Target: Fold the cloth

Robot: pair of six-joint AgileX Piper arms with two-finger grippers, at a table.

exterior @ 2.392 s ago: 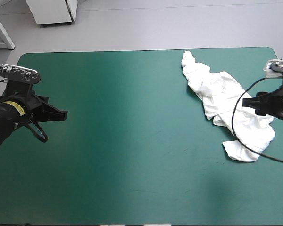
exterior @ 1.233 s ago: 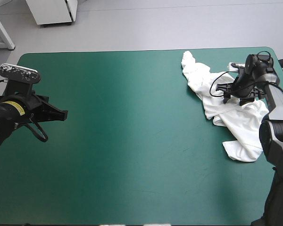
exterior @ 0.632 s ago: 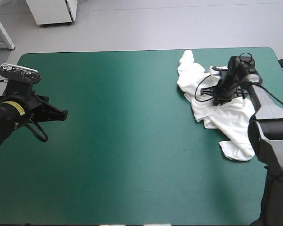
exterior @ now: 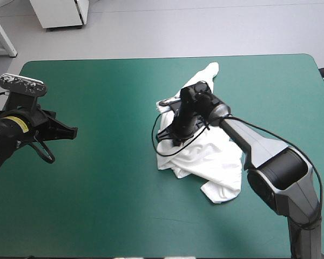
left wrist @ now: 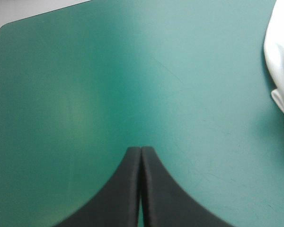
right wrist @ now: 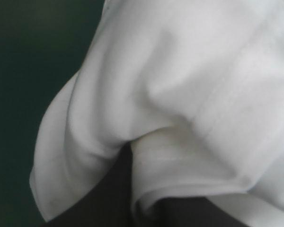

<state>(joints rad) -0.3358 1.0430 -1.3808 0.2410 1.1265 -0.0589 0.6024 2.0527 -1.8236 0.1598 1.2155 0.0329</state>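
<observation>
T-shirt (exterior: pixel 213 156), crumpled heap approx. mid-table on teal-green cover (exterior: pixel 108 183), long axis far edge to near-right, is pinched at its left margin by R gripper (exterior: pixel 175 132); L gripper (left wrist: pixel 141 152), fingers pressed together, empty, hangs well apart, shirt ahead of it.

High cam: above/behind, looking fwd+down, whole table (exterior: pixel 97 189). L wrist: farther off, along table. R wrist: v. close. All share T-shirt (exterior: pixel 216 156).
</observation>
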